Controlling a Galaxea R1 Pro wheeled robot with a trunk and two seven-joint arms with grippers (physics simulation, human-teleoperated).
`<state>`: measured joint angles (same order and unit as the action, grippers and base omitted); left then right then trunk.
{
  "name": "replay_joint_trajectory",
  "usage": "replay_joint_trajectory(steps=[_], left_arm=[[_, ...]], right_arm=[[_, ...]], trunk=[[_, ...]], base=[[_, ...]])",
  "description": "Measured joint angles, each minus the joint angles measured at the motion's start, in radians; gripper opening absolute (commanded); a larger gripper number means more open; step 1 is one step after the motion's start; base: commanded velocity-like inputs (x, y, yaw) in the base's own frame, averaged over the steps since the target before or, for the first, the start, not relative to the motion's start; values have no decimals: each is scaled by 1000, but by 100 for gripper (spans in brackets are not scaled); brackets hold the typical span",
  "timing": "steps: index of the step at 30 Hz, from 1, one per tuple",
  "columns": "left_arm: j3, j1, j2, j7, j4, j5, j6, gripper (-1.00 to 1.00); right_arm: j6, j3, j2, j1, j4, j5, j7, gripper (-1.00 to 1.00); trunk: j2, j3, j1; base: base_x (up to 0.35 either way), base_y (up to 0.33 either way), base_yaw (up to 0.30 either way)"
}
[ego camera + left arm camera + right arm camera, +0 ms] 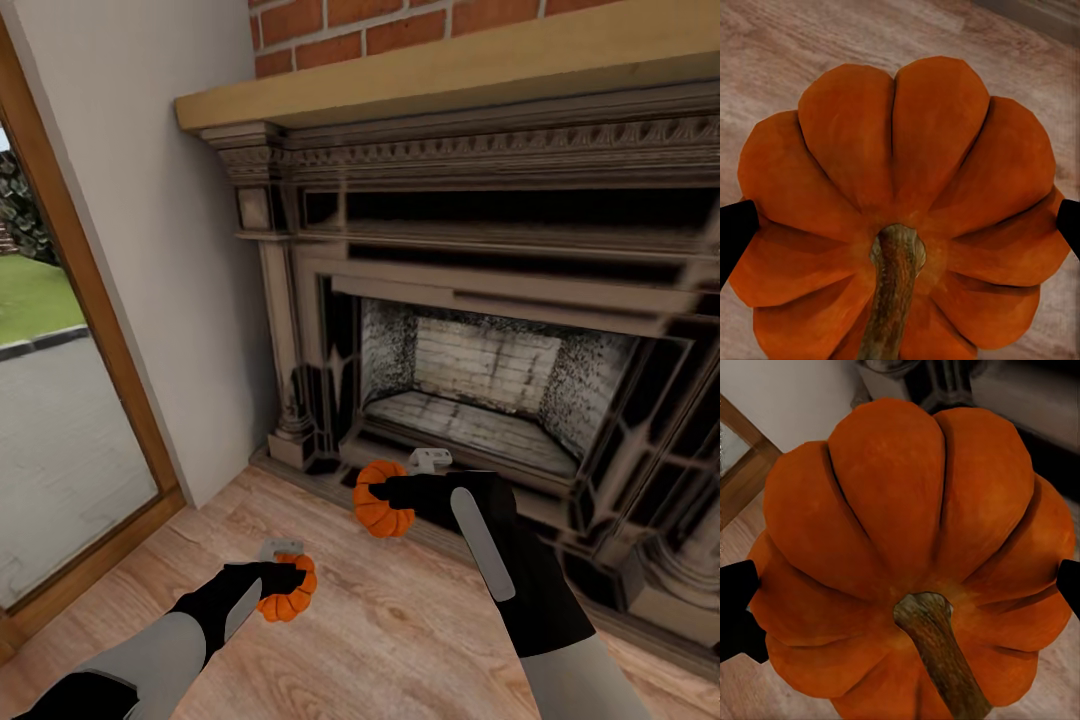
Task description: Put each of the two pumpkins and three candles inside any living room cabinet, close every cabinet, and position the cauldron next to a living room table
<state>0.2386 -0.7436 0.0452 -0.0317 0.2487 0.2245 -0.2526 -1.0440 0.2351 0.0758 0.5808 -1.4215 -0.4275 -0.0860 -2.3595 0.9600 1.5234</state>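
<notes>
Two pumpkins: left pumpkin clamped in left gripper, right pumpkin in right gripper (before fireplace).

fireplace ahead | brick wall above | wood floor | glass door

Ornate dark fireplace with tan mantel shelf, red brick wall above. Wood floor. Glass door with wooden frame at left, lawn outside.
</notes>
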Motion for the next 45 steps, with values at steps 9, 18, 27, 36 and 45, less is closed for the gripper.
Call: replay_joint_trajectory(steps=[9, 18, 27, 36, 45], left_arm=[[0, 0, 0, 1, 0, 0, 4, -100], [0, 0, 0, 2, 0, 0, 9, -100], [1, 0, 0, 2, -1, 0, 10, -100], [1, 0, 0, 2, -1, 0, 12, -100], [2, 1, 0, 3, 0, 0, 12, -100]], right_arm=[[0, 1, 0, 0, 0, 1, 1, -100], [0, 1, 2, 0, 0, -1, -1, -100], [0, 0, 0, 0, 0, -1, 0, -100], [0, -8, -1, 0, 0, 3, 1, -100], [0, -10, -2, 0, 0, 5, 1, -100]], trunk=[[7, -3, -4], [7, -5, -3], [7, -14, -4], [7, -23, -4], [7, -32, -4]], base=[[0, 0, -6], [-172, 40, -48], [-250, 56, -221], [-22, 3, -241], [-1, 0, -242]])
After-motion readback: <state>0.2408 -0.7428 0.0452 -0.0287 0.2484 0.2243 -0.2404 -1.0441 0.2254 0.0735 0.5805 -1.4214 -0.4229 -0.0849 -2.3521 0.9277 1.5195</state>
